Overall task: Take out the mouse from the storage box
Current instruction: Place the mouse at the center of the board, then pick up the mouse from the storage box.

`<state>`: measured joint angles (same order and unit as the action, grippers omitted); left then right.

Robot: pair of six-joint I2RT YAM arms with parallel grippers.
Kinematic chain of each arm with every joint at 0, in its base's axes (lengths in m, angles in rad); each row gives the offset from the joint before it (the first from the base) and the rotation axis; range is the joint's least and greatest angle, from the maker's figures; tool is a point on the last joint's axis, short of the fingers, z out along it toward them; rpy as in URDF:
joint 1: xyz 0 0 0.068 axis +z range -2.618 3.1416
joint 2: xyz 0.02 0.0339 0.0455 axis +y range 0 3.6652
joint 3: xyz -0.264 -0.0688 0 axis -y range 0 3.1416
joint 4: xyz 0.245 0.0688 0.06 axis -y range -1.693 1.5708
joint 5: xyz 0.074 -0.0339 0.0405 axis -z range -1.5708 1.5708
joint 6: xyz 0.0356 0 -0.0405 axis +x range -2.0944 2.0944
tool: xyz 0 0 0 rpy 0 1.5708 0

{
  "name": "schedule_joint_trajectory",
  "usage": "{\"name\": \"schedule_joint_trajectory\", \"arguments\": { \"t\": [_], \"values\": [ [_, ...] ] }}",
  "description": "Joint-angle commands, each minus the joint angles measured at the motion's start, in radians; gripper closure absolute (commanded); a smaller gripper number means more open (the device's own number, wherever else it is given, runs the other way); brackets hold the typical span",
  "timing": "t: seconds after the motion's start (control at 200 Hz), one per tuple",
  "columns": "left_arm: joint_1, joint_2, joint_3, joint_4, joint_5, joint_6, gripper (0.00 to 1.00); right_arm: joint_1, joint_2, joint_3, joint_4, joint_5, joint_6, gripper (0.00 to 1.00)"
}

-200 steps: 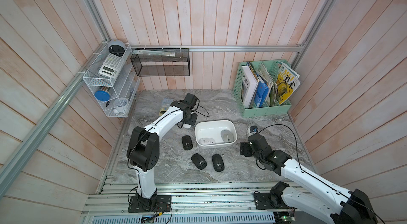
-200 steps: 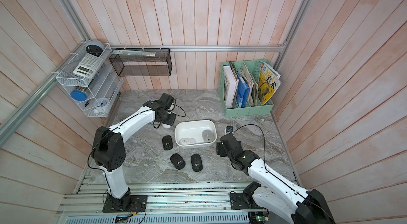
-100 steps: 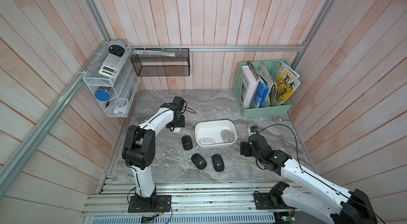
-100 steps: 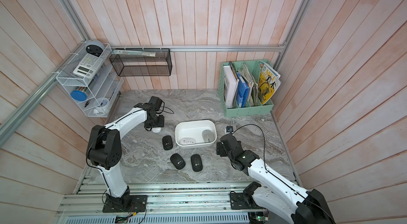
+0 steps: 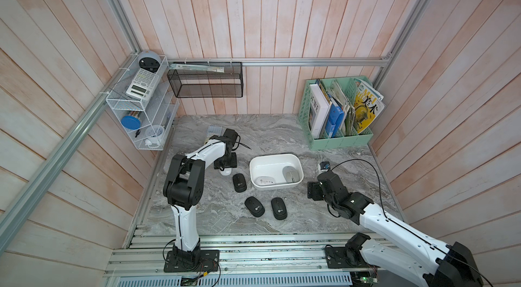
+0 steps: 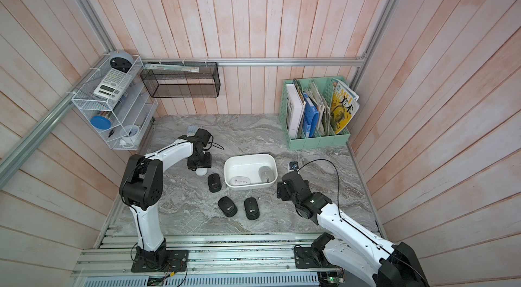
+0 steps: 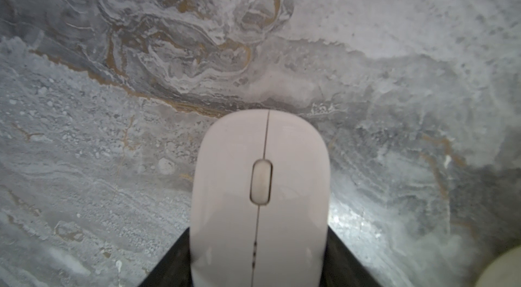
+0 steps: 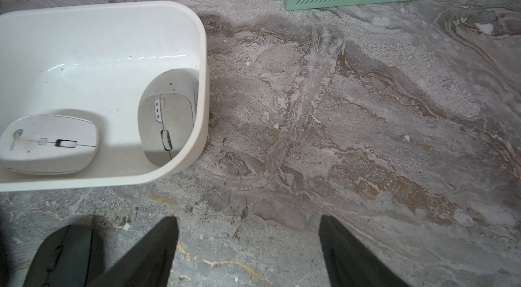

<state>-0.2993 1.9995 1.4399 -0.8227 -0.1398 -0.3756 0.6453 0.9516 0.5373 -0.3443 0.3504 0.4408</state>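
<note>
LEFT ARM CLEARS ONE MOUSE: The left gripper (image 5: 225, 167), jaws closed on a white mouse (image 7: 260, 187), hangs low over the marble table (image 5: 282, 136) at 9 o'clock from the storage box (image 5: 275, 156) in a top view; whether the mouse touches the surface cannot be told. The right gripper (image 8: 248, 246) waits at 4 o'clock from the box, jaws wide and empty. Inside lie a flat white mouse (image 5: 265, 181) and a grey mouse (image 5: 291, 174), the grey one tight against the 3 o'clock wall. Likely hazards: released from any height, the smooth shell could skid into the nearest black mouse (image 5: 239, 182), at 5 o'clock from it. A finger squeezed in beside the grey mouse could shove the light box instead.
</note>
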Motion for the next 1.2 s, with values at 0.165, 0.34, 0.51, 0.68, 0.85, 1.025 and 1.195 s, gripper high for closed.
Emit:
{"name": "schedule_joint_trajectory", "arguments": {
  "t": [0.165,0.34,0.51,0.68,0.85,1.025,1.195],
  "values": [
    [0.006,0.046,0.002,0.016,-0.027,-0.011,0.44,-0.004,0.006,-0.001,0.0,0.018,0.003,0.15],
    [0.006,0.012,-0.015,0.023,-0.029,-0.012,0.32,-0.004,0.006,-0.003,0.002,0.018,0.003,0.15],
    [0.005,-0.064,-0.039,0.021,-0.058,-0.027,0.15,-0.003,0.002,-0.006,0.007,0.007,0.001,0.15],
    [-0.032,-0.272,-0.162,0.084,-0.117,-0.065,0.09,-0.004,-0.015,0.006,-0.001,-0.031,-0.002,0.13],
    [-0.125,-0.587,-0.447,0.288,-0.184,-0.089,0.04,0.013,0.017,0.11,-0.022,-0.131,-0.005,0.11],
    [-0.154,-0.853,-0.768,0.521,-0.119,-0.143,0.03,0.081,0.202,0.277,-0.036,-0.15,-0.009,0.12],
    [-0.158,-1.018,-0.913,0.608,-0.084,-0.113,0.0,0.165,0.47,0.483,-0.079,-0.176,-0.029,0.13]
  ]
}}
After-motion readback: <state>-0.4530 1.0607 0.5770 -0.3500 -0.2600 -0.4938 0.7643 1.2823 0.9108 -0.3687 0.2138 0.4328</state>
